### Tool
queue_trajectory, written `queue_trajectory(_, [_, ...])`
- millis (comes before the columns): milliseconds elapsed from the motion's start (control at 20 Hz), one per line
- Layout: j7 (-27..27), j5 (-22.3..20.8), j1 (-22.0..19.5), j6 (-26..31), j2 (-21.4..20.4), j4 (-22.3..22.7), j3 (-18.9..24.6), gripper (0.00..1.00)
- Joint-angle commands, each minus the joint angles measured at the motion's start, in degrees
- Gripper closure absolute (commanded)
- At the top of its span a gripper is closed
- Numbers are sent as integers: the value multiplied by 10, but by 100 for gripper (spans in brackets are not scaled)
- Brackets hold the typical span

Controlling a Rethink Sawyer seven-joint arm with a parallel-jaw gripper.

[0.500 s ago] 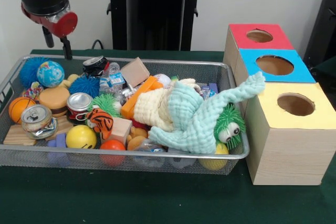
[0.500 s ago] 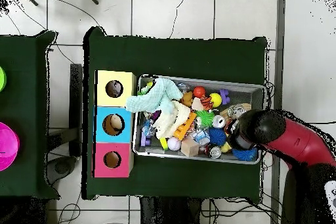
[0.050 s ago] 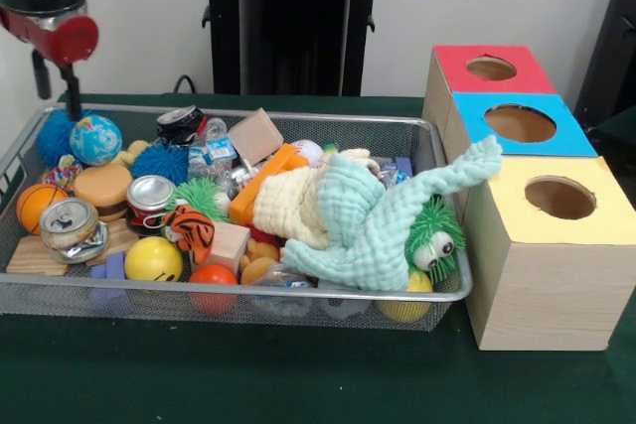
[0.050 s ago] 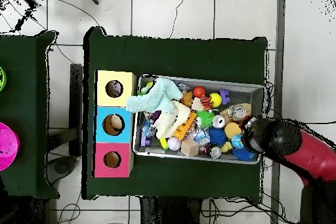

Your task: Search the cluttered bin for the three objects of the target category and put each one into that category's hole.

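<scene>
The search step is in hand: the tool [image 3: 55, 86] hangs empty above the far corner of the bin [image 3: 238, 293] by the blue spiky ball [image 3: 57, 133], its fingers open, and must next descend onto a target among the clutter.

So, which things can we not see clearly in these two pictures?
- Claw: in the front view only thin dark tips show below the red wrist; open or shut is unclear. In the overhead view the arm covers it.
- Under the green cloth: front view, whatever lies beneath is hidden.
- Box holes: overhead view, their contents are too small to identify.
</scene>
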Motion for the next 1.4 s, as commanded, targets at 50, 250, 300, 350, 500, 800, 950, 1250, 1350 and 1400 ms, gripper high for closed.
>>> queue_trajectory(50, [-66, -69, -55, -84, 33, 67, 56, 0])
queue_trajectory(250, [-58, -89, -69, -115, 65, 51, 64, 0])
queue_trajectory(300, [-54, -93, -70, -122, 74, 45, 66, 0])
queue_trajectory(350, [-47, -95, -69, -129, 80, 42, 66, 0])
queue_trajectory(500, [-25, -100, -66, -147, 100, 36, 70, 0])
queue_trajectory(800, [25, -90, -44, -183, 124, 34, 64, 0])
queue_trajectory(950, [34, -82, -40, -185, 118, 40, 66, 0])
queue_trajectory(1250, [41, -65, -31, -166, 93, 56, 70, 0])
queue_trajectory(1350, [47, -64, -26, -172, 97, 54, 66, 0])
queue_trajectory(1400, [48, -64, -24, -172, 100, 49, 64, 0])
